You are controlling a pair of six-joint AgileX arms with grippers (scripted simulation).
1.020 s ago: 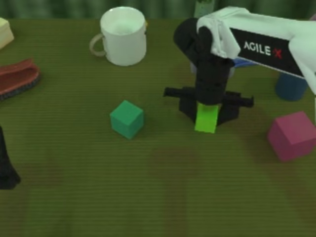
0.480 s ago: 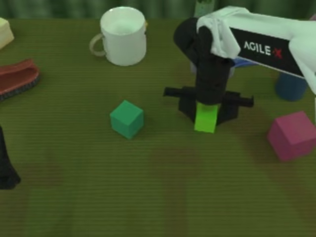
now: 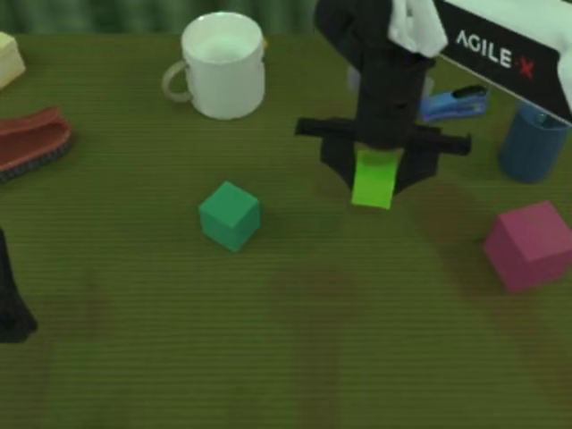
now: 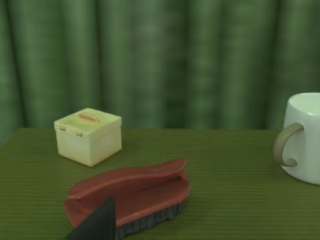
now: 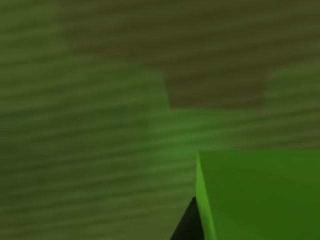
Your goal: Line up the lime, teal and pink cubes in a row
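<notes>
My right gripper (image 3: 374, 183) is shut on the lime cube (image 3: 374, 181), holding it above the table right of centre. In the right wrist view the lime cube (image 5: 260, 195) fills the near corner, with its shadow on the cloth below. The teal cube (image 3: 230, 214) rests on the table to the left of it. The pink cube (image 3: 530, 244) sits near the right edge. My left arm is parked at the table's left edge, and only a dark fingertip (image 4: 97, 225) shows in the left wrist view.
A white mug (image 3: 222, 64) stands at the back. A red brush (image 3: 31, 141) and a cream box (image 3: 7, 59) lie at the left. A blue stapler (image 3: 454, 103) and a dark blue cup (image 3: 534, 143) are behind the right arm.
My right gripper has risen with the lime cube and drifted slightly toward the back. The blue stapler now shows behind the arm. The teal and pink cubes have not moved.
</notes>
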